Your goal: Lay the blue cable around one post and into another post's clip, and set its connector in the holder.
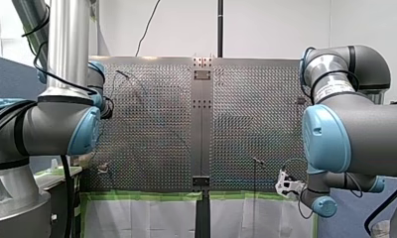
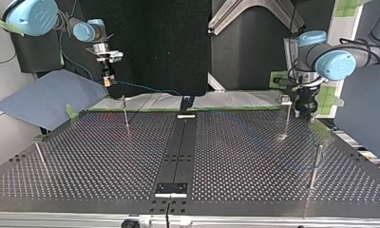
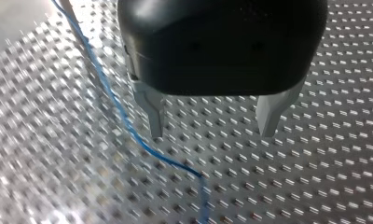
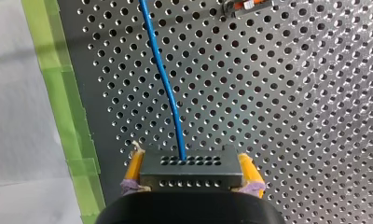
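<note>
Front view: you can see the right end effector [image 1: 288, 184] low at the near edge of the bench [image 1: 152, 124], too small to read its fingers.

Top view: at the left, the right end effector hangs over the bench's far edge. The blue cable [image 2: 145, 87] runs from it toward the middle. The left end effector [image 2: 305, 108] hangs beside a post [image 2: 286, 116] at the right.

Left wrist view: your left end effector's metal fingers [image 3: 154, 114] stand apart with nothing between them. The blue cable passes beside one finger, over the bench.

Right wrist view: your right end effector's yellow pads [image 4: 134, 164] clamp the grey connector [image 4: 191, 175]. The blue cable leads ahead from it over the bench.
</note>
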Robot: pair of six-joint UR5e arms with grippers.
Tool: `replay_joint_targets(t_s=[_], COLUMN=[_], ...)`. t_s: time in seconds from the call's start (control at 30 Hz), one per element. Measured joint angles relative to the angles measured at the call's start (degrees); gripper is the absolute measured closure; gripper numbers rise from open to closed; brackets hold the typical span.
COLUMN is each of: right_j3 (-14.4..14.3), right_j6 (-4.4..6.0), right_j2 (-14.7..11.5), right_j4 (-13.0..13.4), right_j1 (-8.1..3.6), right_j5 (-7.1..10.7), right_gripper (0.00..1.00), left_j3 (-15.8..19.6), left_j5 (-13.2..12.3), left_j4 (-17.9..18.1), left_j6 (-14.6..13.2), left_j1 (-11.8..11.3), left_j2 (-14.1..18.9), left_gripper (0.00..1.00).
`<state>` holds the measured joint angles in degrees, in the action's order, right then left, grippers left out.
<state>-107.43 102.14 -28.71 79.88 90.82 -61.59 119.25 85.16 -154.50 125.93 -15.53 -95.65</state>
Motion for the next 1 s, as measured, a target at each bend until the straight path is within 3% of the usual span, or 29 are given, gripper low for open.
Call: replay_joint_targets(t_s=[0.3, 0.83, 1.0], right_j3=[0.3, 0.7, 0.7], right_j6=[-0.03, -0.06, 0.00], right_j2=[0.0, 0.0, 0.0], right_j4=[-0.6, -1.2, -1.2], right_j1=[0.08, 0.35, 0.36], right_j5=[-0.01, -0.03, -0.03], right_gripper=[1.00, 1.00, 1.00], left_j3=[-4.4, -12.2, -14.4], left_j5=[1.7, 9.2, 9.1], left_j4=[-4.5, -12.2, -14.4], left_j6=[-4.5, -12.2, -14.4], left_j1=[0.4, 0.5, 0.7], left_j2=[4.5, 12.2, 14.4], left_gripper=[0.02, 0.02, 0.02])
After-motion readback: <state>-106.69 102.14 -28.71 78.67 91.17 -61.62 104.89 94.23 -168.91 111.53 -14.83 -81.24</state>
